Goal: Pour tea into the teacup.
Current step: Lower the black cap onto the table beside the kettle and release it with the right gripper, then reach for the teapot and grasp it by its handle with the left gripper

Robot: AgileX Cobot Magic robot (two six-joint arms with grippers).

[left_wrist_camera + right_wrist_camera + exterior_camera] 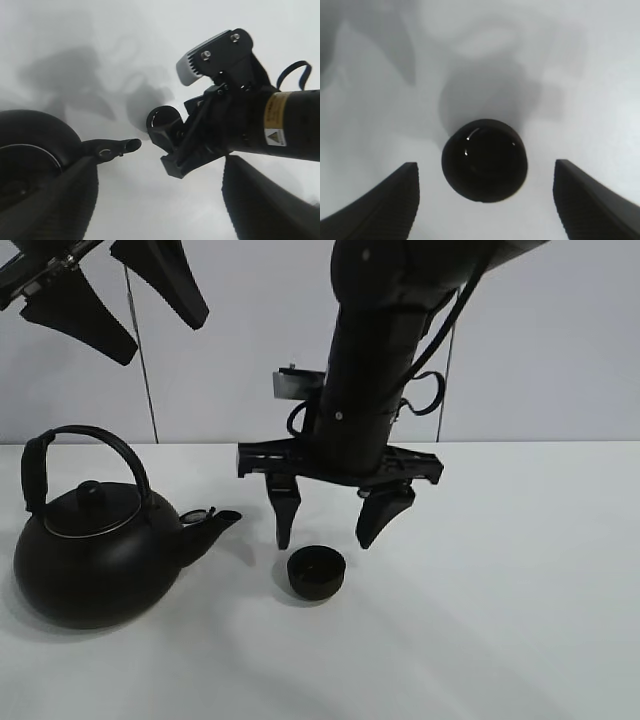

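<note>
Looking down, we see the teacup (317, 573) on the smooth white desk (500, 630), near the centre, just right of the kettle (90, 560). Cup: small, round, matte black, low bowl shape, no handle. Kettle: big round matte black body, arched handle, knobbed lid, spout (218, 524) pointing right at the cup, not touching it. The right gripper (325, 539) hangs just over the cup, its ribbed black fingers (384, 512) wide apart with clear gaps on both sides of the cup, holding nothing. The left gripper (160, 338) sits high at far left, fingers wide and empty, upper part cut off by the frame edge. The cup's inside is too dark; we cannot tell if there is liquid. From the left wrist, the right arm hides part of the cup.
</note>
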